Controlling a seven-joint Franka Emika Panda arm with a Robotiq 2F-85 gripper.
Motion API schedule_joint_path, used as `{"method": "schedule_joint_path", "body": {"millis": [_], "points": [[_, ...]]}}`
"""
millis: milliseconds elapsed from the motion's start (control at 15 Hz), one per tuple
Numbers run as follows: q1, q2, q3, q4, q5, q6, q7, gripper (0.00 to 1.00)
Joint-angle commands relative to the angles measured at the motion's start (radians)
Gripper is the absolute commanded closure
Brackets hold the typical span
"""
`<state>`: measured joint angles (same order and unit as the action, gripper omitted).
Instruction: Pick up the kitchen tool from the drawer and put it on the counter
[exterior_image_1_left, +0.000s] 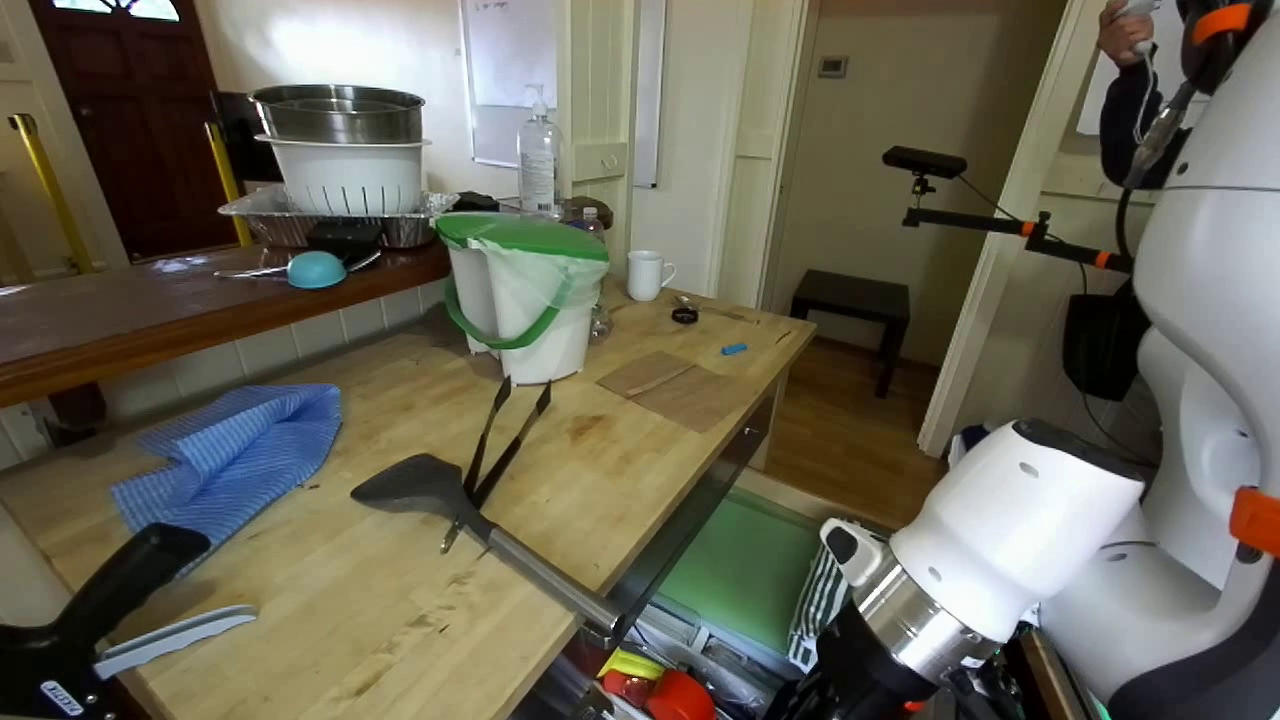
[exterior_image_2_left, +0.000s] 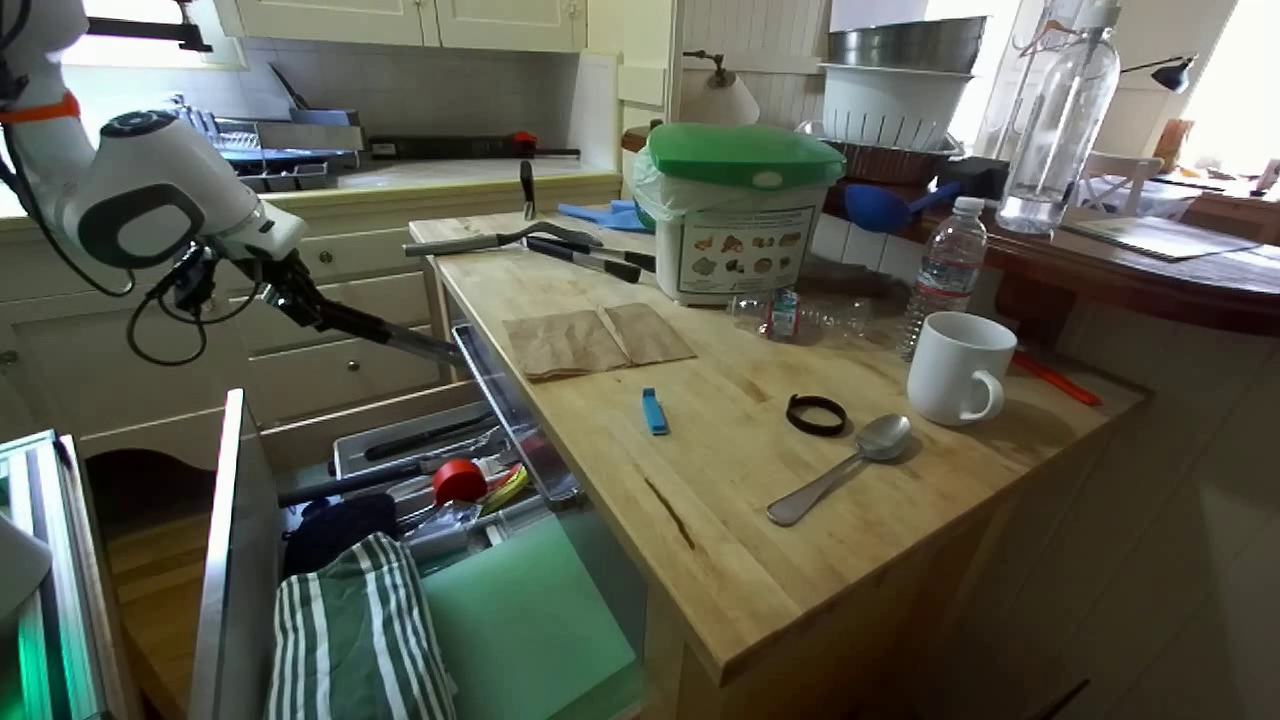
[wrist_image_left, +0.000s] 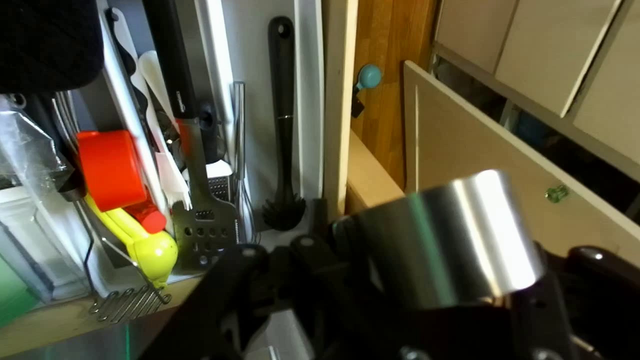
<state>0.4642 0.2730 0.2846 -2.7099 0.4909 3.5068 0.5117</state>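
The kitchen tool is a long, slim utensil in my gripper. Its grey rod-like length slants down toward the counter edge in an exterior view. In the wrist view its shiny steel cylinder is large and close. My gripper holds it with the jaws still well apart, above the far part of the drawer. The fingertips are dark and blurred in the wrist view. The open drawer has a green liner and a striped cloth. The counter is light wood, also in an exterior view. The tool's far end is unclear.
On the counter lie a black spatula, dark tongs, a blue cloth and brown paper. A green-lidded bin, a mug and a spoon stand or lie farther along. A pasta server lies in the drawer.
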Motion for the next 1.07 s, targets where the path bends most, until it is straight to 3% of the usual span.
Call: {"method": "schedule_joint_path", "body": {"millis": [0, 133, 333, 400, 600, 667, 800, 1000], "points": [[-0.241, -0.109, 0.185, 0.005, -0.231, -0.191, 0.126, 0.61], [-0.389, -0.003, 0.342, 0.088, -0.385, -0.186, 0.246, 0.61], [-0.621, 0.124, 0.569, 0.119, -0.511, -0.145, 0.233, 0.61], [-0.697, 0.173, 0.629, 0.119, -0.554, -0.145, 0.213, 0.61], [-0.837, 0.285, 0.743, 0.142, -0.651, -0.22, 0.169, 0.61], [-0.874, 0.304, 0.773, 0.141, -0.674, -0.248, 0.159, 0.61], [-0.907, 0.352, 0.828, 0.157, -0.594, -0.321, 0.035, 0.61], [-0.835, 0.4, 0.816, 0.245, -0.496, -0.505, -0.092, 0.61]]}}
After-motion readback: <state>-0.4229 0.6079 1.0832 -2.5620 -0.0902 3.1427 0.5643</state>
